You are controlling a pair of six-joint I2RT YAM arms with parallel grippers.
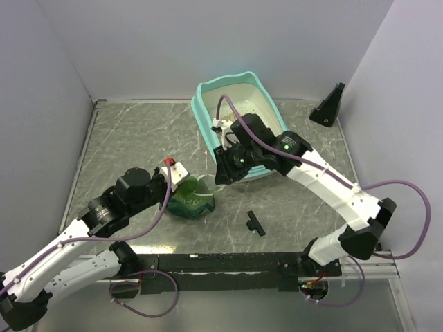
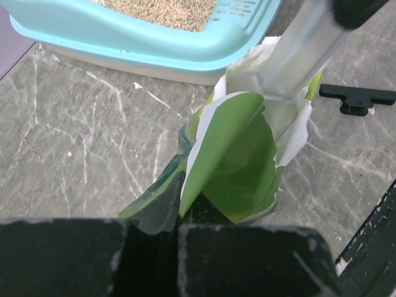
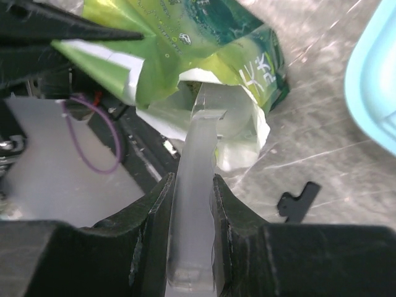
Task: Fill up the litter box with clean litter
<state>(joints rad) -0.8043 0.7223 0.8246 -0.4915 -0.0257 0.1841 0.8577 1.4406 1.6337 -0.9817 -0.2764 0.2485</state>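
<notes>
The litter box (image 1: 202, 111), with a teal rim and cream pan, stands at the back centre. Beige clean litter (image 2: 162, 11) lies inside it. A small green glossy bag (image 1: 194, 202) stands open on the table in front of the box. My left gripper (image 1: 181, 181) is shut on the bag's edge (image 2: 185, 185), holding the mouth open. My right gripper (image 1: 223, 171) is shut on the handle of a translucent plastic scoop (image 3: 201, 142), whose front end is inside the bag's mouth (image 3: 204, 37). The scoop's contents are hidden.
A small black T-shaped piece (image 1: 255, 223) lies on the marble table right of the bag. A black wedge-shaped stand (image 1: 329, 105) sits at the back right. Grey walls close in the table at the left, back and right.
</notes>
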